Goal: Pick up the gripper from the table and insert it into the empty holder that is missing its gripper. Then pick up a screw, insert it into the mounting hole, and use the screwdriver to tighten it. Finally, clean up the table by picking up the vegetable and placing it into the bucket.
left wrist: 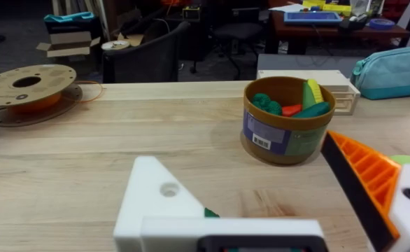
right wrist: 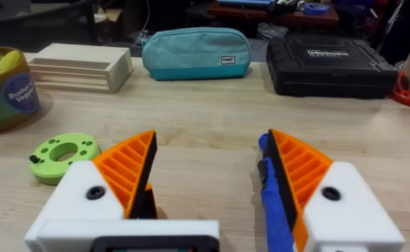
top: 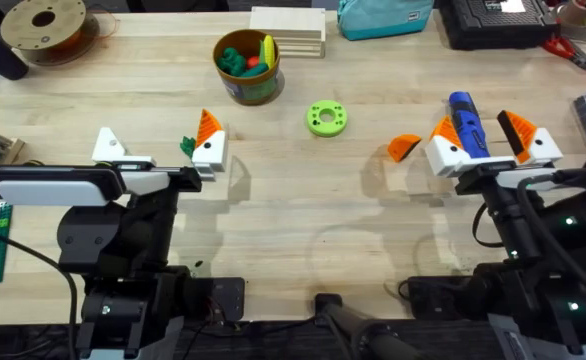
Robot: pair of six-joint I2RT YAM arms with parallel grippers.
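Round olive-green bucket (top: 247,68), far centre-left, carries a barcoded blue label reading "Bushel… Veggies". Left gripper (top: 160,146) spread, empty. Right gripper (top: 491,139) spread astride blue pen-shaped screwdriver (top: 465,118).

Left arm: black links with a white forearm shell run level across the lower left of the overhead view. Its claw (top: 160,149) sits well above the counter (top: 273,230), jaws spread wide. One white angular plastic finger block (top: 108,146) is bare; the twin white block (top: 211,150) carries an orange ribbed fin.

Right arm: black links rise from the lower right base. Its claw (top: 491,143) is also spread, both white blocks fitted with orange ribbed pads (right wrist: 129,168), nothing clamped between them.
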